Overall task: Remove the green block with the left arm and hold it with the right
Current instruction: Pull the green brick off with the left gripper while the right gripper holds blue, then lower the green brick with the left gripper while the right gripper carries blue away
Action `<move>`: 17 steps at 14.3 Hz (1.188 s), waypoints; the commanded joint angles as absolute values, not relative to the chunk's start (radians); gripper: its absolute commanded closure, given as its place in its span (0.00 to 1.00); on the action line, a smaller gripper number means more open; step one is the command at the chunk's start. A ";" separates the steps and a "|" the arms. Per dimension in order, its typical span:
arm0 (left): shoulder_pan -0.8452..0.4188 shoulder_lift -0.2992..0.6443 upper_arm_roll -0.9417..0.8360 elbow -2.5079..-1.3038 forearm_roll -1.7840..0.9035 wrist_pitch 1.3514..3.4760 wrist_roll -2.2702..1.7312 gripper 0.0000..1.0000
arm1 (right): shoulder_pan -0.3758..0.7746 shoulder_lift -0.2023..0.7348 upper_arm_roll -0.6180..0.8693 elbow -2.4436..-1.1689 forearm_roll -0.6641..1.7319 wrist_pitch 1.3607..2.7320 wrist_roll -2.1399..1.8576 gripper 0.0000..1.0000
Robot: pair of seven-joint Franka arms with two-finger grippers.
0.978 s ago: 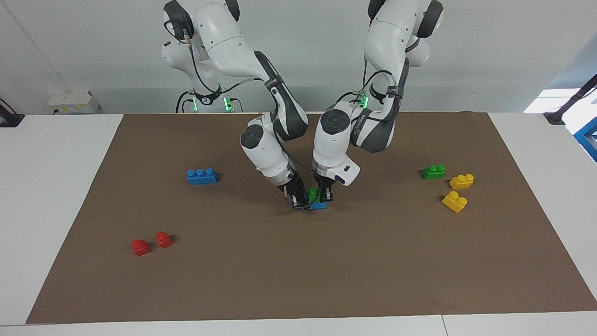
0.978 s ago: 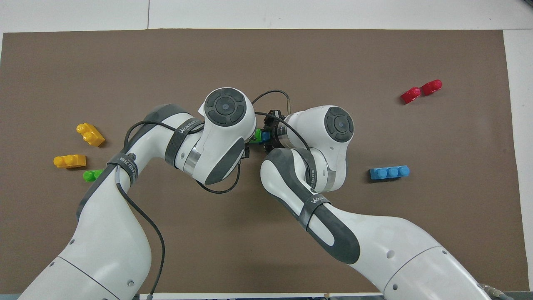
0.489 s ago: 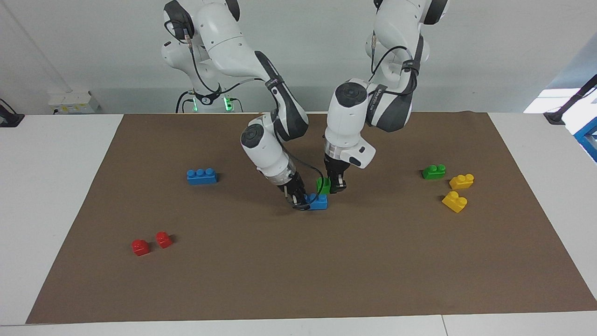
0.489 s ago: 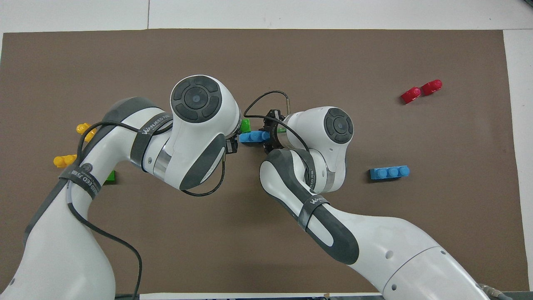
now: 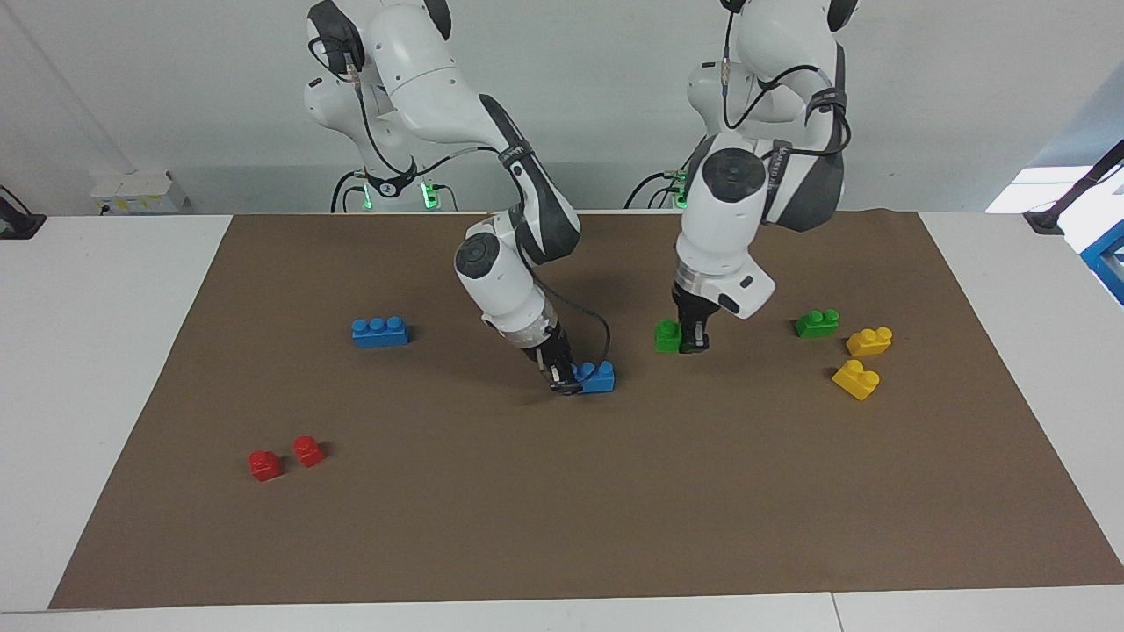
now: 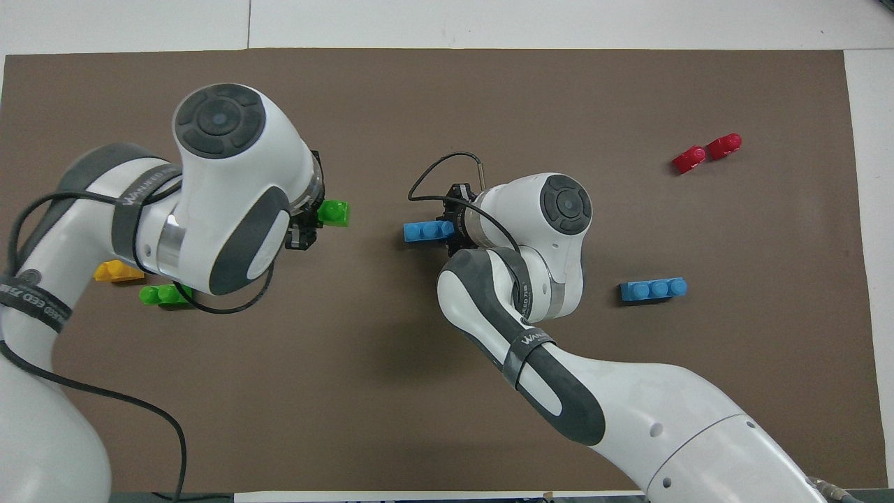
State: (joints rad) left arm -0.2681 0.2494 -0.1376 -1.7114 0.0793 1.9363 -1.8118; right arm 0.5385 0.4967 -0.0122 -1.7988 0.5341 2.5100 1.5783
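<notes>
My left gripper (image 5: 691, 344) has its jaws clenched on the green block (image 5: 667, 336), up over the brown mat (image 5: 562, 491). Right gripper (image 5: 562, 379) pins the blue brick (image 5: 599, 377) mid-mat, jaws clamped.

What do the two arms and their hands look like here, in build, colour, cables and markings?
Both arms are glossy white with dark grey joint sections and round dark grey caps on the wrists. Grey straps with pale lettering wrap each forearm, holding a loose black cable that runs down to the wrist. The left hand and right hand are small, black and two-fingered, below a pale wrist collar. Green lights glow at the bases.
</notes>
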 commanded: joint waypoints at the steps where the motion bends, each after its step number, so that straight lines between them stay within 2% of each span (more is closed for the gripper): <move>1: -0.151 0.212 -0.147 -1.776 0.078 1.931 -1.555 1.00 | 0.467 0.427 -0.011 -1.798 0.474 2.392 1.467 1.00; 3: -0.079 0.186 -0.147 -1.848 0.078 1.968 -1.369 1.00 | 0.402 0.391 -0.011 -1.770 0.474 2.295 1.367 1.00; 6: 0.007 0.140 -0.149 -2.006 0.077 2.142 -1.214 1.00 | 0.272 0.394 -0.011 -1.611 0.476 2.063 1.297 1.00; 8: 0.043 0.141 -0.149 -2.034 0.069 2.170 -1.099 1.00 | 0.174 0.402 -0.008 -1.559 0.485 1.961 1.209 1.00; 12: 0.063 0.149 -0.149 -2.091 0.067 2.279 -1.025 1.00 | 0.078 0.413 -0.009 -1.559 0.472 1.945 1.085 1.00; 15: 0.061 0.164 -0.149 -2.123 0.067 2.333 -0.974 1.00 | 0.061 0.445 -0.011 -1.575 0.469 1.965 1.049 1.00; 17: 0.064 0.169 -0.149 -2.125 0.067 2.335 -0.944 1.00 | 0.039 0.451 -0.011 -1.624 0.469 2.023 0.996 1.00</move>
State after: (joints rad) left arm 0.0498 0.1856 -0.1424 -2.0941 0.0771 2.3051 -0.9927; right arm 0.0697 0.4405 -0.0242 -1.5879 0.4825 1.9755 1.0529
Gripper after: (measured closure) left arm 0.656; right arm 0.652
